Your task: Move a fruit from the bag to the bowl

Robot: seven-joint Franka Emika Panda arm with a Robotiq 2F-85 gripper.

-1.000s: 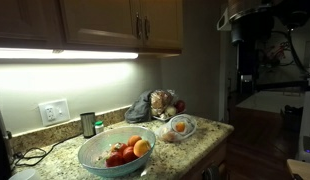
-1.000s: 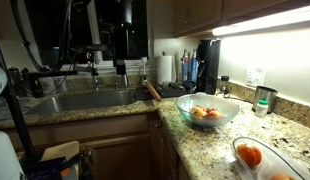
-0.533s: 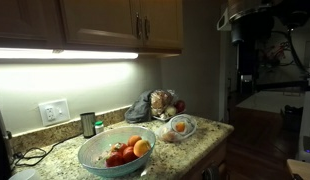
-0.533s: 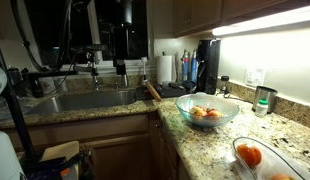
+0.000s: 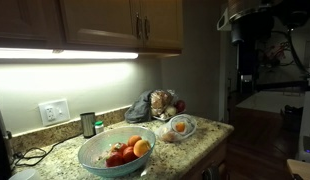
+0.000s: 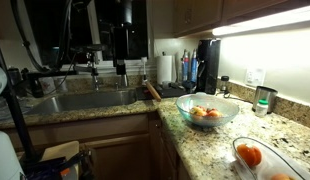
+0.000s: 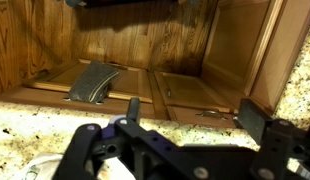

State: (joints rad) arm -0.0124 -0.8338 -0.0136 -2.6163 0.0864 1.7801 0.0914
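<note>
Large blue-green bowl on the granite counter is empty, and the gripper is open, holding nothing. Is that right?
Not quite. The bowl is not empty: both exterior views show several red and orange fruits in it. The rest holds: it sits on the granite counter, and the wrist view shows the gripper open, holding nothing.

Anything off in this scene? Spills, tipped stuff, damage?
Nothing stands out. Fruit sits inside the bowl and the clear bag, both resting on the granite counter, with nothing spilled or visibly damaged.
</note>
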